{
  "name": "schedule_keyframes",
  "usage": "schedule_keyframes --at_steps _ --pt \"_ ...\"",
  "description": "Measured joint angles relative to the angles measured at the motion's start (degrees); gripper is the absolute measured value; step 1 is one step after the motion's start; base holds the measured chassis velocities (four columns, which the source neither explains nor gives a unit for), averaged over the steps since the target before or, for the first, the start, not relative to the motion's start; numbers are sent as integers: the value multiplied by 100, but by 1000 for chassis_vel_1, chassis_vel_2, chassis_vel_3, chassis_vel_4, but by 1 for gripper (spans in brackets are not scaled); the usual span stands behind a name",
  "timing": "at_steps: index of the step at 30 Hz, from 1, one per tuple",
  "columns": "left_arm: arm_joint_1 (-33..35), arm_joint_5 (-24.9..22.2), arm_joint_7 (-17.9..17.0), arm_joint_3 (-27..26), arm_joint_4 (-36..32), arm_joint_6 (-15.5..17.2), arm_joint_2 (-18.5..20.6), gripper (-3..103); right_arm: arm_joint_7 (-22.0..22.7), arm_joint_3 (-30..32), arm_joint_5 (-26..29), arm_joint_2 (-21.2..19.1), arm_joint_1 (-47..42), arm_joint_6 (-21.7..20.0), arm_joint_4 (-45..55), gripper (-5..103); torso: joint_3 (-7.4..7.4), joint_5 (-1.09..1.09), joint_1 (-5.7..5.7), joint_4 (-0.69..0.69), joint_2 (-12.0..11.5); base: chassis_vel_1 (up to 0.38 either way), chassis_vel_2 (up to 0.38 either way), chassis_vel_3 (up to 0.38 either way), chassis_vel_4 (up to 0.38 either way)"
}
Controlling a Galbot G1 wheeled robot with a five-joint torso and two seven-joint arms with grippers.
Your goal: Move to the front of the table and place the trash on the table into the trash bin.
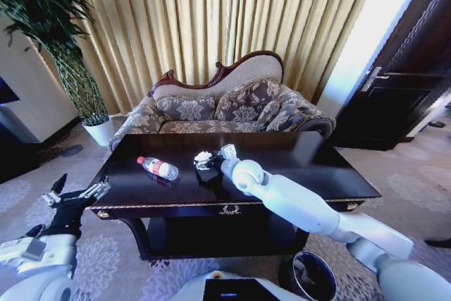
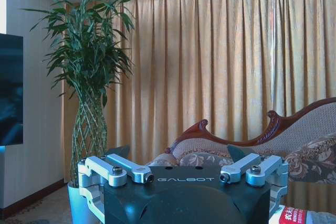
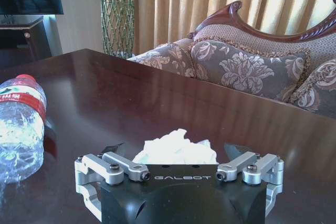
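Bottle [image 1: 158,168] lying flat, red cap toward table's [image 1: 317,174] left-rear

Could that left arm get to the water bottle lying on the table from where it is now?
Probably yes. The left gripper hangs open just off the table's left front corner, and the bottle lies on its side on bare tabletop with nothing between them. The right gripper is busy farther along at the crumpled paper.

glossy black table [image 1: 303,160], red-capped bottle [image 1: 158,168], white paper [image 1: 204,156]
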Motion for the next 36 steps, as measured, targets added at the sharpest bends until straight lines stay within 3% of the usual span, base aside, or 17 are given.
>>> schedule_keyframes --at_steps 3,8,14,16,17,21,24,27,36 --pt "1 11 1 15 0 -2 -19 100 -23 -52 -72 102 17 143 -174 86 0 0 0 1 0 0 0 0 0" --pt "2 10 2 4 0 -4 -18 100 -72 -81 -140 119 13 211 -211 75 0 0 0 0 0 0 0 0 0" --pt "-11 0 6 0 0 -9 -10 100 -160 -91 -289 103 -22 264 -227 48 0 0 0 0 0 0 0 0 0" --pt "-13 -1 8 0 0 -10 -10 100 -168 -90 -311 94 -32 270 -227 48 0 0 0 0 0 0 0 0 0" --pt "-14 -3 9 0 0 -12 -11 100 -186 -80 -354 83 -66 289 -226 37 0 0 0 0 0 0 0 0 0" --pt "-14 -5 10 0 0 -14 -11 100 -213 -57 -428 70 -130 325 -217 27 0 0 0 0 0 0 0 0 0" --pt "-19 -9 12 4 0 -18 1 100 -225 -36 -483 58 -182 345 -194 10 0 0 0 0 0 0 0 0 0" --pt "-21 -12 13 5 0 -20 7 100 -226 -17 -497 56 -187 347 -181 2 0 0 0 0 0 0 0 0 0" --pt "-10 -19 23 -3 0 -45 6 100 -226 23 -554 38 -214 365 -157 0 0 0 0 0 0 0 0 0 0"
